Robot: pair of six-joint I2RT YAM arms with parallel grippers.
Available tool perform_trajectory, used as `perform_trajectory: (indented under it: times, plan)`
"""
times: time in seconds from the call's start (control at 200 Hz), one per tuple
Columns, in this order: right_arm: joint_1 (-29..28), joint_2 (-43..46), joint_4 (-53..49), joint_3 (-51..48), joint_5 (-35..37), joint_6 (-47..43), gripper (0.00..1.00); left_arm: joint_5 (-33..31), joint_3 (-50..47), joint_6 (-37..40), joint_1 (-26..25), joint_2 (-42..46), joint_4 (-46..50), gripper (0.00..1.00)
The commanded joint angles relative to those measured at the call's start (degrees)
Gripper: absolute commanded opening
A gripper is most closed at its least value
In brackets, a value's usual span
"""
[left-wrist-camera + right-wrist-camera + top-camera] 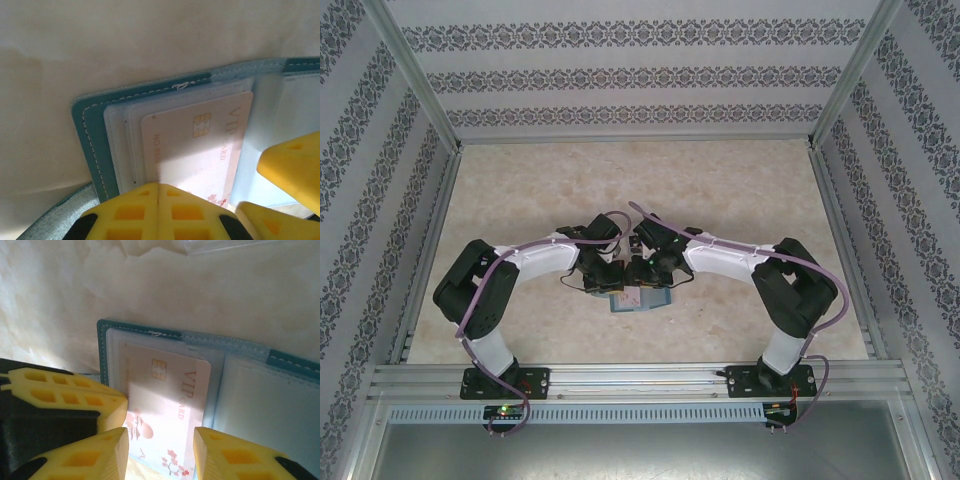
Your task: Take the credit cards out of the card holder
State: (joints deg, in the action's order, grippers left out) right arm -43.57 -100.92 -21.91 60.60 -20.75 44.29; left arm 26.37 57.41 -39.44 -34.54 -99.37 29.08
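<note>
Aluminium frame (620,380) and patterned panels (620,75) suggest a lab.

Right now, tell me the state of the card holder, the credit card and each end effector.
card holder: open, lying flat on the table.
credit card: face up, in the holder's clear sleeve.
left end effector: shut, tips at the card's edge.
right end effector: jaws apart, flanking the card; grip unclear.

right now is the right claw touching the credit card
Cannot tell. In the right wrist view the right claw straddles the credit card, fingers at its edges, neither gap nor contact plain.
</note>
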Motion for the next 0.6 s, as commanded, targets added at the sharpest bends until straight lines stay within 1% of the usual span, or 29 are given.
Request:
perform_trajectory:
  times: [0.0,0.24,0.595]
  plan:
    - [0.59,-1.38,2.35,-0.97,-2.00,1.03,0.39,-0.22,-0.64,0.15,-0.80,-0.49,-0.86,0.00]
    - [0.76,-3.03,3.71,-1.49,-2.77,1.19,0.38,-0.10,-0.74,0.28,-0.80,-0.65,-0.62,0.00]
    - [0.83,-2.83,-2.02,-0.74,2.82,-0.96,0.39,-0.46,-1.05,0.27,-0.87,-0.12,-0.33,0.00]
